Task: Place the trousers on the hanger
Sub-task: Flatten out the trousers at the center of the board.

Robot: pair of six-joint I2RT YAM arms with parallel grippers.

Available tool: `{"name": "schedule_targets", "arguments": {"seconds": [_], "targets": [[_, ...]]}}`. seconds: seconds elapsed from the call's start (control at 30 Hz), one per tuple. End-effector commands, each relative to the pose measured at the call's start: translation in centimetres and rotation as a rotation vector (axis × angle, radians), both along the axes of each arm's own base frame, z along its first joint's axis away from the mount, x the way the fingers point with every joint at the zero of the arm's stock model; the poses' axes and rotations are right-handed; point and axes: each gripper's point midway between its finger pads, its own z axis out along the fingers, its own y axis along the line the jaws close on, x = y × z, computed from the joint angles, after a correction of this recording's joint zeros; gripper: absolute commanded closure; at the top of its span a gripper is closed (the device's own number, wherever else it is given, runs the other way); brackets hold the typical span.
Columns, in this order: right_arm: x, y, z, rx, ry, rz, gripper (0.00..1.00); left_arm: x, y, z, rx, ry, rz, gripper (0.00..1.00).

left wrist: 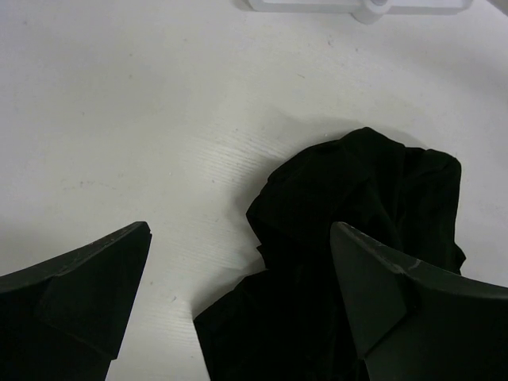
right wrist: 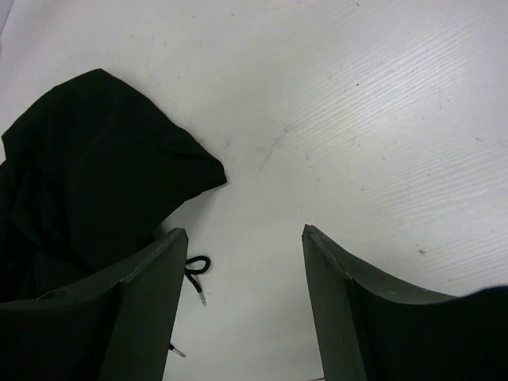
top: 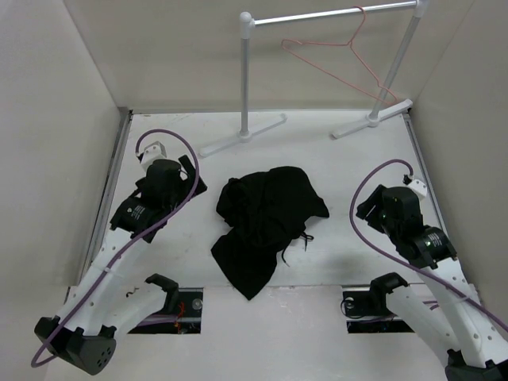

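**Both hands standing released beside a crumpled heap**

The left hand [left wrist: 240,230] is hovering over the worktop [top: 349,167] with its fingers spread and nothing between them. The trousers [top: 266,222] are lying just ahead of it and toward its right finger, bunched in a loose black heap. The right hand [right wrist: 244,230] is likewise hanging released and empty, with the heap's near corner just beyond its left finger.

The fabric is looking soft, light and limp. It will probably sag and slide off a thin wire, so a pinch on the thicker waistband edge seems safer than one on a leg. Where the waistband is lying cannot be told for certain.

Only the top view is showing the hanger [top: 341,55], which is hanging on the garment rail [top: 329,16], far ahead of both hands and well apart from the trousers. The left wrist view is catching just a rail foot [left wrist: 357,6]. The right wrist view is showing a drawstring [right wrist: 197,270] trailing beside its left finger, which looks like a hint of the waist end.
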Motion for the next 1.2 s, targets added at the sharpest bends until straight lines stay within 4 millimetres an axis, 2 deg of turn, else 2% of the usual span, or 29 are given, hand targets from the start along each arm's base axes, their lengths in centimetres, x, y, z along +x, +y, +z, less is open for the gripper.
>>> {"name": "schedule_targets", "arguments": {"seconds": [0.0, 0.07, 0.13, 0.23, 0.27, 0.37, 0.4, 0.43, 0.47, 0.5, 0.53, 0.6, 0.63, 0.7, 0.73, 0.77, 0.83, 0.97, 1.17], "targets": [[0.7, -0.1, 1.3, 0.021, -0.052, -0.023, 0.40, 0.2, -0.2, 0.4, -0.023, -0.011, -0.017, 0.00], [0.8, 0.2, 1.2, 0.031, -0.051, -0.013, 0.52, 0.5, -0.4, 0.5, -0.045, -0.040, -0.016, 0.00], [0.9, 0.7, 1.1, 0.043, -0.046, 0.004, 0.72, 0.6, -0.5, 0.9, -0.055, -0.076, -0.012, 0.00], [1.0, 1.5, 0.7, 0.058, -0.026, 0.038, 0.91, 0.5, 0.7, 1.0, -0.033, -0.103, 0.041, 0.00], [1.0, 2.1, 0.5, 0.070, -0.014, 0.059, 0.95, 0.4, 1.3, 1.1, -0.025, -0.107, 0.070, 0.00], [1.3, 3.8, 0.4, 0.102, -0.008, 0.116, 0.93, 0.5, 1.3, 0.7, -0.059, -0.109, 0.090, 0.01], [1.4, 4.5, 0.4, 0.113, -0.010, 0.134, 0.88, 0.8, 0.7, 0.5, -0.070, -0.118, 0.067, 0.19], [1.6, 5.2, 0.5, 0.118, -0.019, 0.155, 0.78, 1.0, 0.0, 0.0, -0.077, -0.120, 0.030, 0.49], [1.9, 5.8, 0.6, 0.118, -0.027, 0.172, 0.65, 0.9, -0.4, -0.7, -0.083, -0.109, 0.015, 0.70], [2.1, 6.5, 0.7, 0.123, -0.033, 0.192, 0.53, 0.7, -0.7, -1.6, -0.092, -0.089, 0.006, 0.81], [2.3, 7.4, 0.7, 0.130, -0.032, 0.217, 0.44, 0.5, -1.0, -2.6, -0.100, -0.059, -0.002, 0.85], [2.6, 8.7, 0.4, 0.138, -0.024, 0.250, 0.32, 0.1, -2.0, -4.3, -0.107, -0.010, -0.025, 0.82], [2.7, 9.4, 0.0, 0.140, -0.015, 0.263, 0.30, -0.1, -2.6, -4.8, -0.108, 0.003, -0.042, 0.75], [2.9, 10.5, -0.8, 0.137, 0.007, 0.277, 0.28, -0.3, -4.0, -5.7, -0.104, 0.016, -0.084, 0.47], [3.0, 10.8, -1.2, 0.133, 0.015, 0.278, 0.27, -0.3, -4.8, -5.9, -0.109, 0.016, -0.104, 0.37], [3.1, 11.2, -1.8, 0.132, 0.023, 0.280, 0.27, -0.2, -5.8, -6.1, -0.123, 0.010, -0.130, 0.31], [3.3, 11.8, -2.7, 0.137, 0.039, 0.282, 0.27, -0.1, -7.9, -6.5, -0.141, 0.008, -0.192, 0.30], [3.7, 12.6, -4.0, 0.138, 0.066, 0.296, 0.32, 0.3, -10.4, -8.1, -0.131, 0.031, -0.262, 0.40], [4.1, 13.2, -5.5, 0.132, 0.098, 0.303, 0.30, 2.7, -10.7, -10.2, -0.054, 0.067, -0.250, 0.48]]}}
